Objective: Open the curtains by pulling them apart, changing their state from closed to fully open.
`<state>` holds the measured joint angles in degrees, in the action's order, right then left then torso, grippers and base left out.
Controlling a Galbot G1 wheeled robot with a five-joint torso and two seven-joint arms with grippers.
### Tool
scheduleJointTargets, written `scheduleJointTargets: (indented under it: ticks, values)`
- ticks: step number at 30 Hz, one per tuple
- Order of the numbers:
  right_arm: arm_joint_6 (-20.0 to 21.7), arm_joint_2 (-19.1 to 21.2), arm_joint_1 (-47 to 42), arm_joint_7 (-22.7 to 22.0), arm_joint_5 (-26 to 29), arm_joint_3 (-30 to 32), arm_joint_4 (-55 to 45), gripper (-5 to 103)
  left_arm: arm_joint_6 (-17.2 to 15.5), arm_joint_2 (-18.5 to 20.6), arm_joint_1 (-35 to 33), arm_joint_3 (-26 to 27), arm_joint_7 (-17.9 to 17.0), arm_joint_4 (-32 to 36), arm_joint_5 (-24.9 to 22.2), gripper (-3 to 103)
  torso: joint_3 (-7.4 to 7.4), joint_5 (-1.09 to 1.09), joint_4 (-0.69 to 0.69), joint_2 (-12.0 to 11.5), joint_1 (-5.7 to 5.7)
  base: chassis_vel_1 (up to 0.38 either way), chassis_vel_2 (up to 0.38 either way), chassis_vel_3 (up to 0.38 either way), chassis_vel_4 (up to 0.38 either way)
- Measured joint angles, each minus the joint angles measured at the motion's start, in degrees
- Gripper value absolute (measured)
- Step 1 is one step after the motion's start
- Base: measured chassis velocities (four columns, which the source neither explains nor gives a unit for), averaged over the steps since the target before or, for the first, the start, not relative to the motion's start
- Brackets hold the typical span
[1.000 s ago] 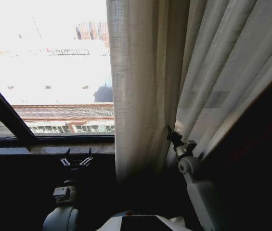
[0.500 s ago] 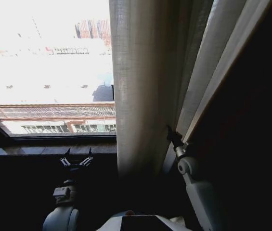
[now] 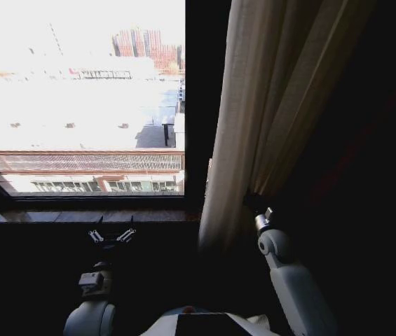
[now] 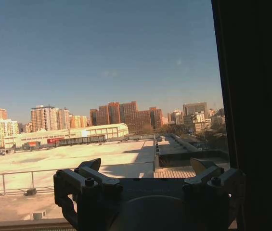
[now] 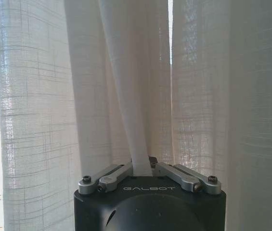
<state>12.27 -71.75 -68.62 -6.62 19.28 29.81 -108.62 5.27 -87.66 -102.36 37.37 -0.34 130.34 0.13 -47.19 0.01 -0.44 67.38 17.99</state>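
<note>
Right gripper has its jaws clenched on a narrow fold of the curtains; the pinch is clear in the right wrist view, fabric rising straight out of the jaws. In the head view the right gripper sits at the lower edge of the gathered panel, right of the dark window frame.

Left gripper is parked low in front of the window sill, jaws spread and holding nothing, pointing out at the rooftops.

Curtain state: the panel is bunched to the right, glass on the left is uncovered. Judging from that, this side looks mostly drawn back. Whether it's at the end of its travel I can't tell; the far right of the head view is too dark.

For the pull itself:
- keep the grip on the fold, it's thin and could slip if tension spikes
- pull sideways along the window line, not down, so the top doesn't bind
- go slow, watch for the fabric going taut at an angle
- stop once pleats stack tight and resistance rises
</note>
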Motion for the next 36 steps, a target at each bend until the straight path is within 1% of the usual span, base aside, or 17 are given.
scheduleJointTargets:
  ticks: [2,5,7,9,11,13,15,17,20,24,26,28,31,32,33,34,36]
  values:
    - [0.16,0.18,0.99,-0.06,0.19,2.00,1.17,0,0.00,-0.04,-0.01,-0.04,0.03,0.20,0.01,100,0.00,0.04,0.00,0.00,0.00,0.000,0.000,0.000,0.000]
    - [0.86,0.85,2.08,-0.46,1.25,4.33,2.55,0,0.00,-0.11,-0.02,-0.05,0.03,0.31,0.01,100,0.00,0.02,-0.01,0.00,0.00,0.000,0.000,0.000,0.000]
    - [1.45,2.33,3.57,-1.50,2.15,7.35,4.79,0,0.01,-0.14,0.01,-0.05,0.03,0.32,0.01,100,0.00,0.01,0.00,0.00,0.01,0.000,0.000,0.000,0.000]
    - [1.51,2.82,3.90,-1.63,2.25,8.16,5.48,0,0.02,-0.15,0.03,-0.06,0.03,0.32,0.01,100,0.00,0.00,0.01,0.00,0.00,0.000,0.000,0.000,0.000]
    - [1.72,4.73,5.15,-2.08,2.39,11.72,8.36,0,0.12,-0.17,0.11,-0.06,0.03,0.32,-0.02,100,0.00,-0.01,0.01,0.01,0.00,0.000,0.000,0.000,0.000]
    - [1.86,5.81,5.97,-2.96,2.51,14.13,10.25,0,0.19,-0.20,0.15,-0.13,0.03,0.31,-0.06,100,0.00,0.01,0.01,0.01,0.00,0.000,0.000,0.000,0.000]
    - [1.87,5.91,6.07,-3.08,2.52,14.47,10.48,0,0.19,-0.21,0.16,-0.14,0.03,0.31,-0.06,100,0.00,0.01,0.01,0.01,0.00,0.000,0.000,0.000,0.000]
    - [2.03,6.50,6.96,-4.39,2.52,17.24,12.45,0,0.25,-0.23,0.18,-0.21,0.03,0.29,-0.09,100,0.00,0.02,0.00,0.00,0.00,0.000,0.000,0.000,0.000]
    - [2.18,6.59,7.40,-5.62,2.39,18.33,13.45,0,0.26,-0.20,0.19,-0.22,0.03,0.27,-0.10,100,0.00,0.01,0.01,0.00,0.00,0.000,0.000,0.000,0.000]
    - [2.46,6.42,7.83,-9.36,0.27,20.44,15.83,0,0.29,-0.10,0.21,-0.36,0.03,0.15,-0.11,100,0.00,0.00,0.00,0.01,0.00,0.000,0.000,0.000,0.000]
    - [2.49,6.35,7.83,-9.70,-0.02,20.63,15.99,0,0.30,-0.09,0.19,-0.40,0.03,0.15,-0.11,100,0.00,-0.01,0.00,0.01,0.00,0.000,0.000,0.000,0.000]
    - [2.57,6.01,7.55,-11.41,-1.25,21.33,16.37,0,0.43,0.05,0.14,-0.55,0.03,0.15,-0.11,100,0.00,-0.01,0.00,0.01,0.00,0.000,0.000,0.000,0.000]
    - [2.58,5.94,7.11,-11.49,-1.44,21.40,16.12,-1,0.47,0.09,0.15,-0.60,0.03,0.15,-0.11,100,0.00,-0.01,0.00,0.01,0.00,0.000,0.000,0.000,0.000]
    - [2.64,5.84,6.46,-10.94,-1.32,21.39,15.61,5,0.48,0.12,0.15,-0.65,0.03,0.15,-0.11,100,-0.01,0.04,-0.02,0.00,0.00,0.000,0.000,0.000,0.000]
    - [2.57,5.62,5.14,-9.03,-0.56,21.10,13.50,10,0.49,0.18,0.15,-0.72,0.02,0.19,-0.12,100,-0.01,0.06,-0.03,0.00,0.00,0.000,0.000,0.000,0.000]
    - [2.51,5.37,4.10,-7.47,0.32,20.53,11.35,15,0.49,0.19,0.19,-0.77,0.04,0.20,-0.14,100,0.00,0.02,-0.05,0.00,0.00,0.000,0.000,0.000,0.000]
    - [2.50,5.22,3.57,-6.78,0.60,20.21,10.28,15,0.49,0.19,0.24,-0.78,0.04,0.22,-0.15,100,0.00,0.02,-0.03,0.00,0.00,0.000,0.000,0.000,0.000]
